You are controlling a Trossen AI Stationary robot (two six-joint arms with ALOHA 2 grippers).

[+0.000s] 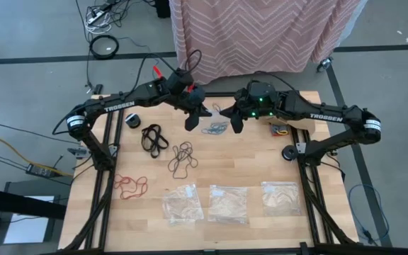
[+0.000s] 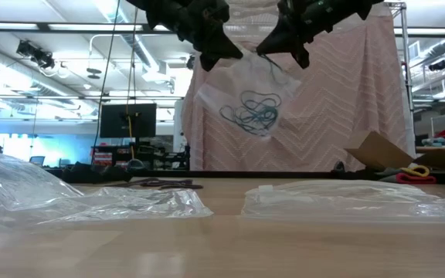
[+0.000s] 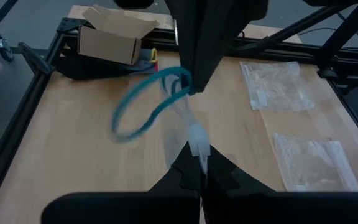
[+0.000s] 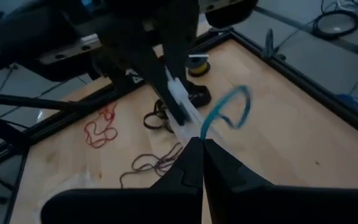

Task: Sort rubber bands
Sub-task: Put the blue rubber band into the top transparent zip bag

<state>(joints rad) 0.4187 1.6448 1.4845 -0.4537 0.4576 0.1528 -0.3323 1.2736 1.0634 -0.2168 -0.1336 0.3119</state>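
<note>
Between the two sets of fingers, a clear bag (image 2: 249,104) of teal rubber bands (image 2: 252,113) hangs above the table (image 1: 253,159), left fingers (image 1: 192,122) and right fingers (image 1: 237,126) each clamped on an edge. Uneven pulling could slip the plastic free, spilling bands.

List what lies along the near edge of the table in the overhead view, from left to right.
Red rubber bands → first clear plastic bag → second clear bag → third clear bag.
</note>
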